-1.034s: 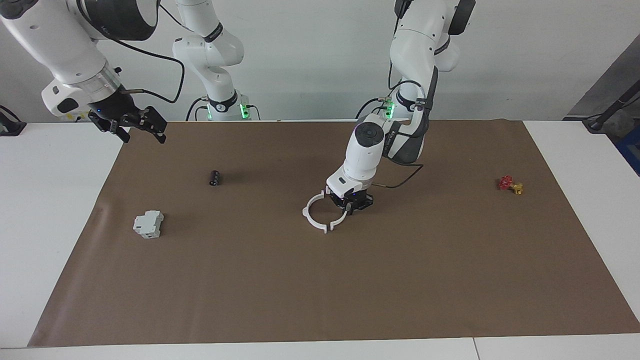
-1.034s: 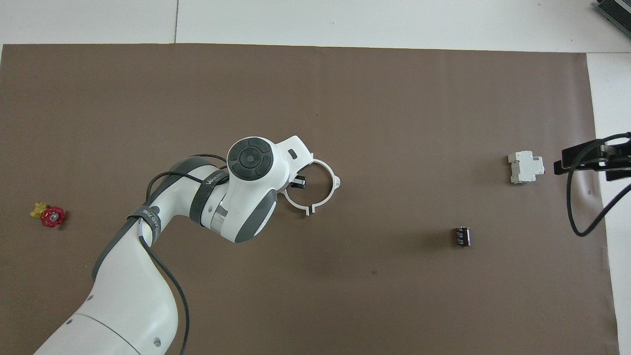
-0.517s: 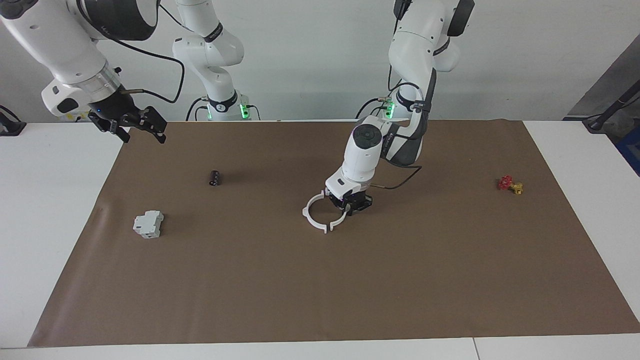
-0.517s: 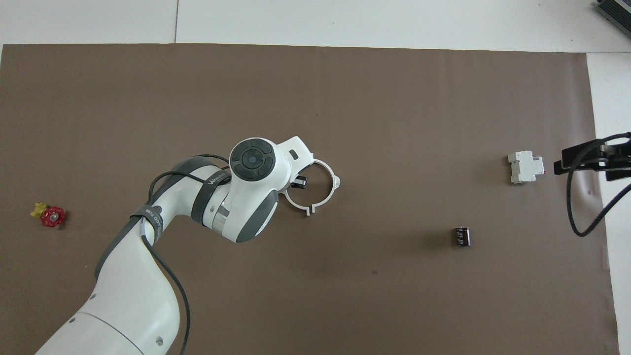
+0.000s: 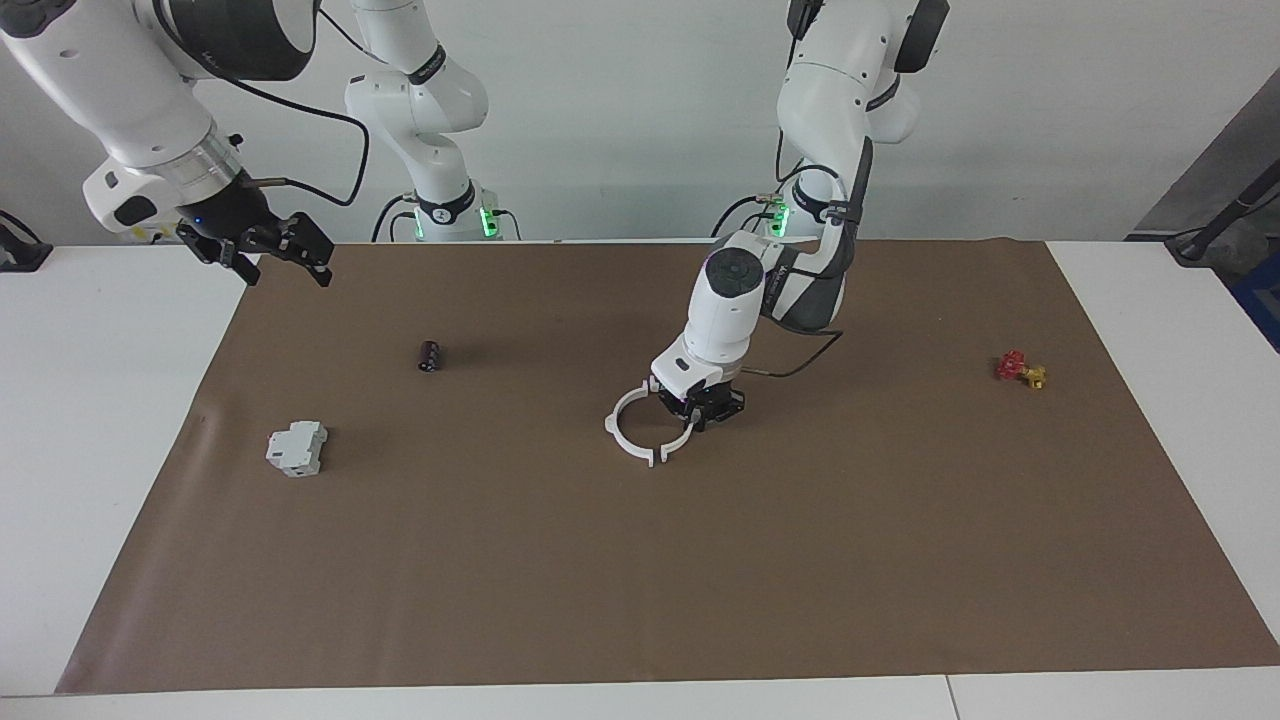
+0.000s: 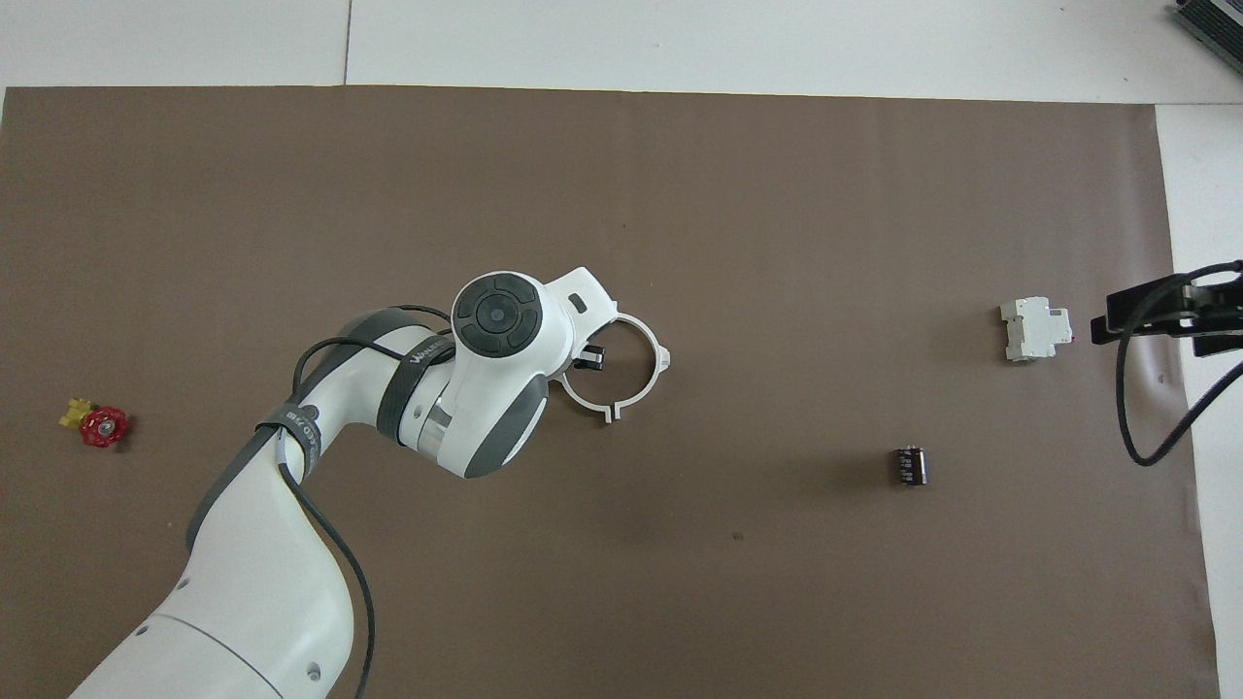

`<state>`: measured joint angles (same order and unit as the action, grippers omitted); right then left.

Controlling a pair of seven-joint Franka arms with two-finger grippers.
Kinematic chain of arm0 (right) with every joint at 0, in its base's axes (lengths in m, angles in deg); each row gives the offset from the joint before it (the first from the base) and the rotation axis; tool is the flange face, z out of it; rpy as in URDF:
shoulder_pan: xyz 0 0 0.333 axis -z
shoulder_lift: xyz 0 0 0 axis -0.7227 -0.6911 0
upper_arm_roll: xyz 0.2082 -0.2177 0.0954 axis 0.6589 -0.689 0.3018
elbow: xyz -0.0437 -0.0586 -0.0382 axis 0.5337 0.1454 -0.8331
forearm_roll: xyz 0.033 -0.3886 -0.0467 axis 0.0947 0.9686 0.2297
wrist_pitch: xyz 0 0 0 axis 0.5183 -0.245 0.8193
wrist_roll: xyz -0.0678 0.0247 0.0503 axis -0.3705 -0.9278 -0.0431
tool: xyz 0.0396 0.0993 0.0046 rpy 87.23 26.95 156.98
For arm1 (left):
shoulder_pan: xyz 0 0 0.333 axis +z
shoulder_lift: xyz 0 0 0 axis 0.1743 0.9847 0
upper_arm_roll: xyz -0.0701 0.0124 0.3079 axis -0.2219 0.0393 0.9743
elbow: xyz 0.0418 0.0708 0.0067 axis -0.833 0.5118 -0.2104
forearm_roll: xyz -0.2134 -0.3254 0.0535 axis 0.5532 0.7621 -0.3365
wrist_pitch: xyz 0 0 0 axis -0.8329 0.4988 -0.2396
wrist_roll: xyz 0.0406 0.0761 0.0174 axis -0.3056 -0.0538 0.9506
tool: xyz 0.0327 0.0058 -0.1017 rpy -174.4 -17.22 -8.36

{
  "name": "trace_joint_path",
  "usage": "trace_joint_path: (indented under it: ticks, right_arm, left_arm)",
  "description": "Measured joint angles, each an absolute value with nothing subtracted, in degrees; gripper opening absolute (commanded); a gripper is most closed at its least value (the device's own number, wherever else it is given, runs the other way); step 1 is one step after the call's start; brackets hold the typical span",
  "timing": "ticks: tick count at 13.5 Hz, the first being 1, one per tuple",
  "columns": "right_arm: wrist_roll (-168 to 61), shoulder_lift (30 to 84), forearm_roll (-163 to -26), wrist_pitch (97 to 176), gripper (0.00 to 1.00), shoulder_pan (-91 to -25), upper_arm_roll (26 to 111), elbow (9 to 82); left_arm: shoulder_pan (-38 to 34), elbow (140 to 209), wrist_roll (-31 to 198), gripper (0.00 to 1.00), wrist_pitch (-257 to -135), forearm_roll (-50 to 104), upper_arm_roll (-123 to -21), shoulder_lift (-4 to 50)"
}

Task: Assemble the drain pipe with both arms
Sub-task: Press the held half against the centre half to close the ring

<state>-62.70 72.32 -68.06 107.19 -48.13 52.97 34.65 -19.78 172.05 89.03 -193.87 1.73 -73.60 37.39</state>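
In the facing view, the left end effector (image 5: pixel 703 412) is down low on the brown paper sheet (image 5: pixel 640 560) that covers the white bench (image 5: pixel 90 420). It is clenched on the thin white plastic ring, the drain pipe. It pinches the half of the ring that lies on the left arm's side. The rest of the ring lies flat on the paper just beside it, toward the right arm's end. The two halves look nearly joined, with a small gap at the tabs. The right end effector (image 5: pixel 272 252) hangs high over the paper's edge, well apart from the ring. Its fingers are spread wide and hold nothing. It waits. A small dark cylinder (image 5: pixel 429 355) and a grey-white boxy block (image 5: pixel 297 448) lie below it.

In the overhead view, the left end effector (image 6: pixel 588 360) is mostly hidden under its white wrist. The ring (image 6: pixel 631 388) peeks out beside it. A small red and yellow valve (image 6: pixel 97 423) lies well apart from it, toward the left arm's end.

I think the step now is pressing the two halves together. Next, the left arm likely needs to open its fingers and let go of the ring.

There is small grey writing on the left arm, but I cannot read it.
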Motion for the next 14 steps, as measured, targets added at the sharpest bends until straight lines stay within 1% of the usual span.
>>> trace_joint_path:
  ticks: [14]
  right_arm:
    - [-62.7, 72.3, -68.1, 107.1, 1.0, -48.1, 53.0, 34.7]
  left_arm:
    - [-19.9, 172.3, 92.0, 0.0, -196.0, 1.1, -73.6, 37.6]
